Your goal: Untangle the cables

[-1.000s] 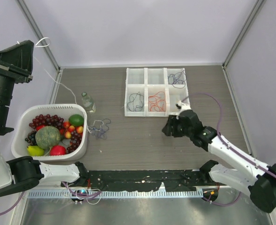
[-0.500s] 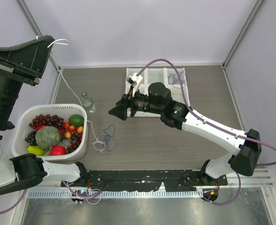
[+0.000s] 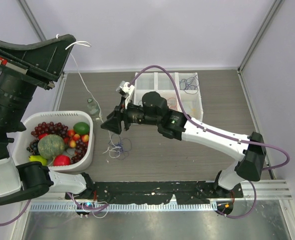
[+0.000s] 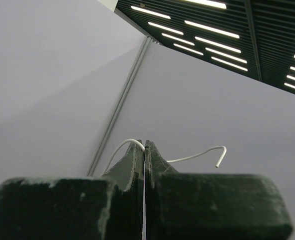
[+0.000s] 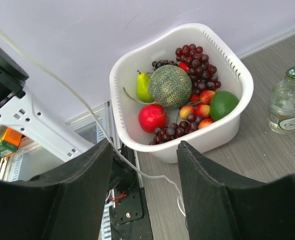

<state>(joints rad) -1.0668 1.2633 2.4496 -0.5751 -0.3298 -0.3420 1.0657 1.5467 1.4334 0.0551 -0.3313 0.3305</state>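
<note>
Cables (image 3: 118, 148) lie in a small tangle on the tabletop (image 3: 227, 100), just beside the fruit basket (image 3: 88, 152). From the tangle a white cable (image 4: 197, 156) climbs to the left pincer (image 3: 67, 44), which is raised high and clenched on that strand (its free end curls past the fingertips). The right pincer (image 3: 107, 124) hovers over the tangle, jaws apart, holding nothing. A purple-blue cable (image 3: 190, 85) sits in the far right compartment of the white tray (image 3: 137, 82).

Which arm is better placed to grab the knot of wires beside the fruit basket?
The right. The right end effector is open and near the tangle; the left end effector is high up, shut on the white cable.
</note>
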